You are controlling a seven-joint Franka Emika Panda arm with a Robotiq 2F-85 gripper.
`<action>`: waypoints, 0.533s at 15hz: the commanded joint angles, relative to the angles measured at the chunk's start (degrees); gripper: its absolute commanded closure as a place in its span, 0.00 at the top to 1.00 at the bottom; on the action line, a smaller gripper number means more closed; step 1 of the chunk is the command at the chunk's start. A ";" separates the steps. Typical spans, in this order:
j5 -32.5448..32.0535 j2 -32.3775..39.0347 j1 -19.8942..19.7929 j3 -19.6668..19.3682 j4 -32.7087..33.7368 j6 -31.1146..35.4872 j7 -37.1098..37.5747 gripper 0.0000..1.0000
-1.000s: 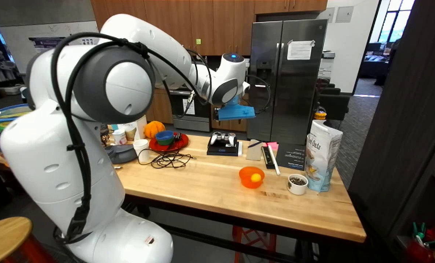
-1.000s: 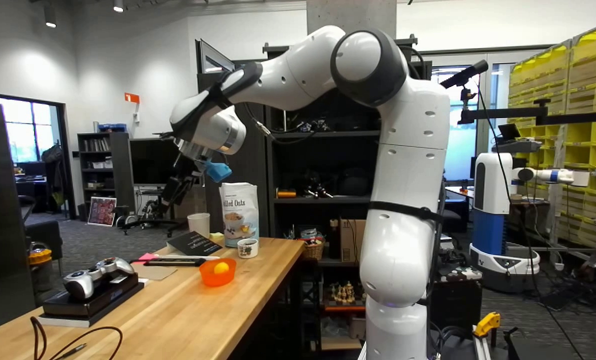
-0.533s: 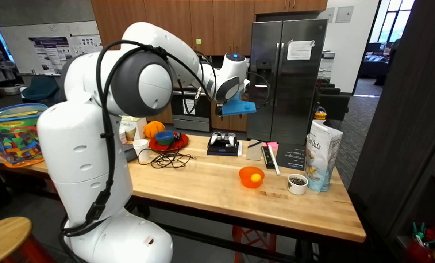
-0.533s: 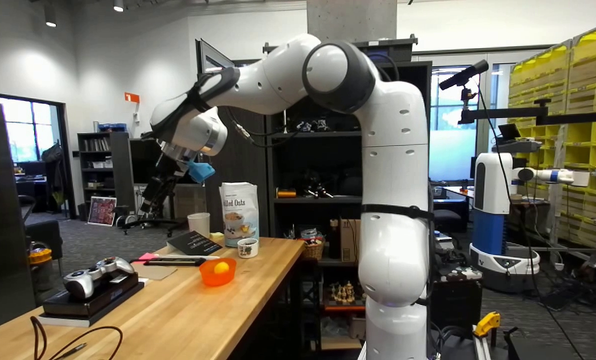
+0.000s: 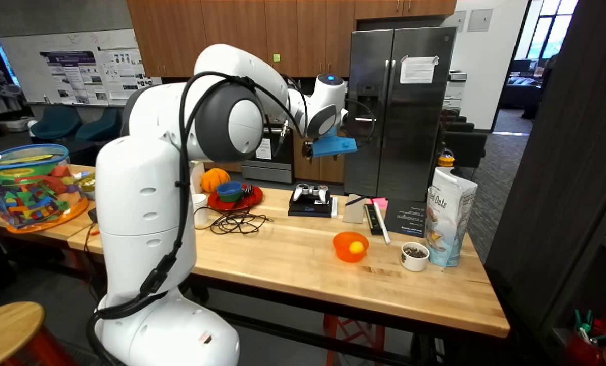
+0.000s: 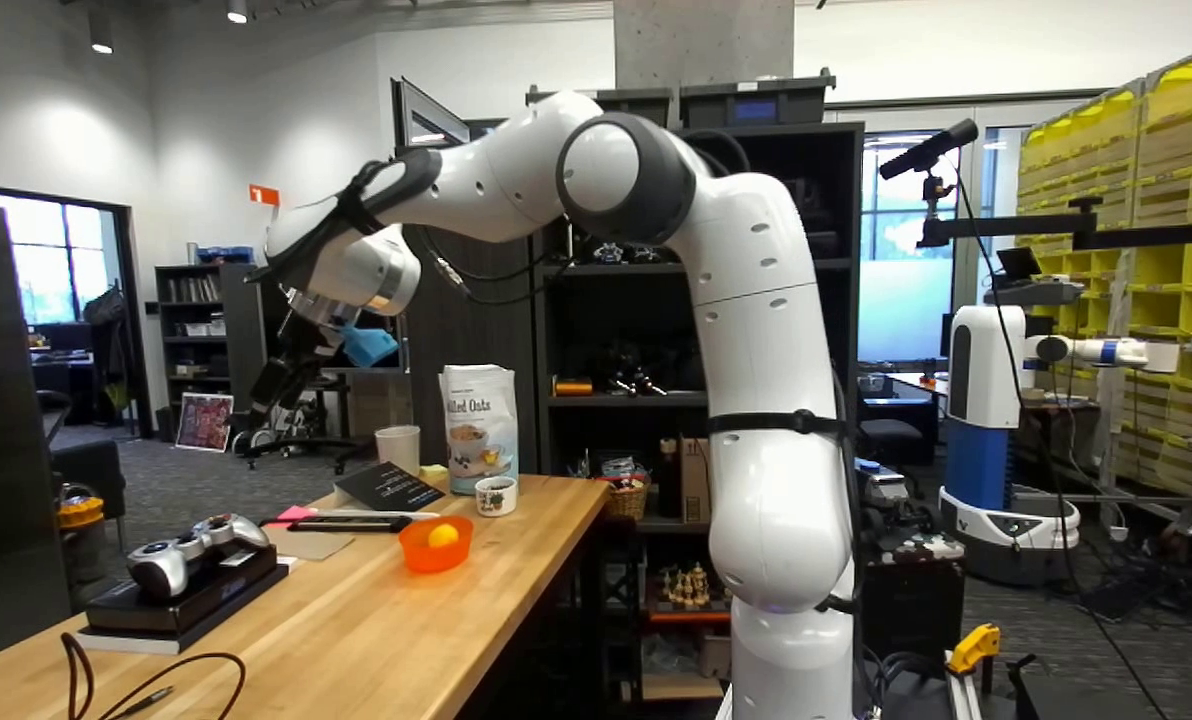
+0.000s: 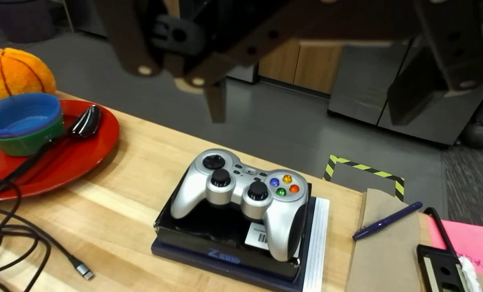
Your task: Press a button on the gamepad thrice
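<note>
The gamepad (image 7: 238, 187) is silver with black sticks and coloured buttons. It lies on a black box (image 7: 209, 233) at the far edge of the table. It also shows in both exterior views (image 5: 310, 191) (image 6: 196, 547). My gripper (image 7: 308, 117) is open and empty, with its two fingers wide apart at the top of the wrist view. In an exterior view, the gripper (image 6: 274, 396) hangs in the air above the gamepad's level, apart from it. In an exterior view, a blue part (image 5: 333, 146) on the wrist hides most of the fingers.
A red plate (image 7: 107, 142) with bowls and a tangle of black cable (image 7: 12, 231) lie left of the box. A pen (image 7: 387, 221) on brown card lies right of it. An orange bowl (image 5: 344, 250), white cup (image 5: 414, 262) and oats bag (image 5: 448, 218) stand further right.
The arm has leaned forward over the table. My gripper has moved left in an exterior view, toward the gamepad's side. The gamepad and the other objects have stayed in place.
</note>
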 commanded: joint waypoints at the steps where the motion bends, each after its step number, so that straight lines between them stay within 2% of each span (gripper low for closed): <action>1: -0.96 2.98 -2.29 2.23 4.79 -2.50 -0.74 0.74; 4: -0.98 4.24 -2.90 3.41 6.58 -3.17 -1.04 0.54; 8: -1.34 5.72 -3.21 4.53 7.88 -1.53 -1.99 0.22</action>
